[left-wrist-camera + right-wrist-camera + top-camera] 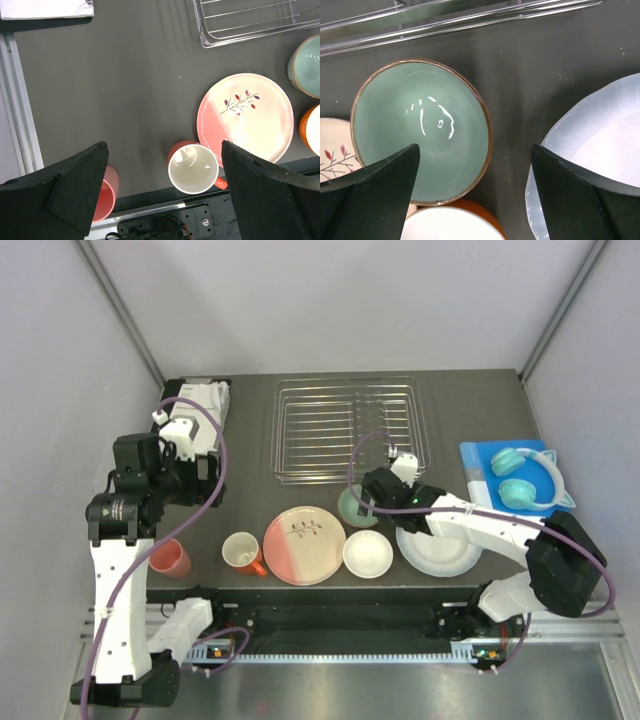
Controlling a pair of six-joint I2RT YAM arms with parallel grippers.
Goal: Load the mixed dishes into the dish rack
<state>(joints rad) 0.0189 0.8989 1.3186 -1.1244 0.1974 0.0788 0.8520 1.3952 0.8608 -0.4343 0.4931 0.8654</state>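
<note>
The right end effector point(475, 150) hangs spread apart over the green bowl point(420, 127) mid-frame, likely to grab its rim. The left end effector point(165, 146) is apart too.

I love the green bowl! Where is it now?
In the top view, the mint green bowl sits right of centre, just before the dish rack, between the twig plate and big white plate.

The left arm point(108, 580) rises upright from its base and folds at the elbow, its left gripper point(164, 150) facing down with jaws spread wide. The right arm point(480, 525) stretches low toward the left, right gripper point(475, 150) pointing down, jaws wide apart
</note>
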